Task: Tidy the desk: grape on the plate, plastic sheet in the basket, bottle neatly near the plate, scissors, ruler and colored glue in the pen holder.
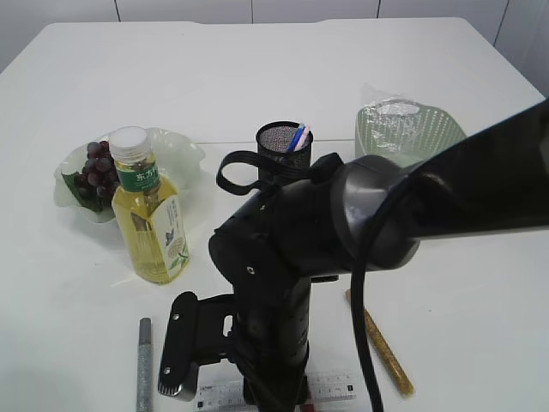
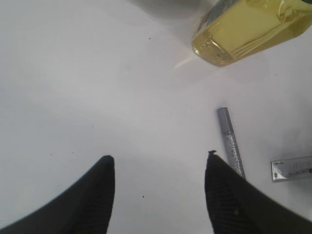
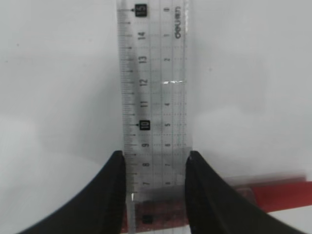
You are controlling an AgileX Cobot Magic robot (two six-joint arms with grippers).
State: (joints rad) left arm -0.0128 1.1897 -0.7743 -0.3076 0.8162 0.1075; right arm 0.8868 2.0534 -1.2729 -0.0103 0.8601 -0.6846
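Note:
The clear ruler (image 3: 153, 73) lies flat on the white table, over a red object (image 3: 278, 192). My right gripper (image 3: 155, 157) is over it with a finger against each long edge. In the exterior view the ruler (image 1: 330, 386) shows at the front edge, under the right arm. My left gripper (image 2: 158, 161) is open and empty above bare table, left of a silver glue stick (image 2: 230, 141). The yellow bottle (image 1: 153, 219) stands upright by the plate (image 1: 176, 150), which holds grapes (image 1: 96, 172). The mesh pen holder (image 1: 283, 146) stands mid-table. The green basket (image 1: 412, 129) holds a plastic sheet (image 1: 390, 112).
A gold glue stick (image 1: 384, 348) lies right of the right arm, and the silver glue stick (image 1: 143, 365) lies at the front left. A blue and white item (image 1: 298, 137) stands in the pen holder. The scissors cannot be made out.

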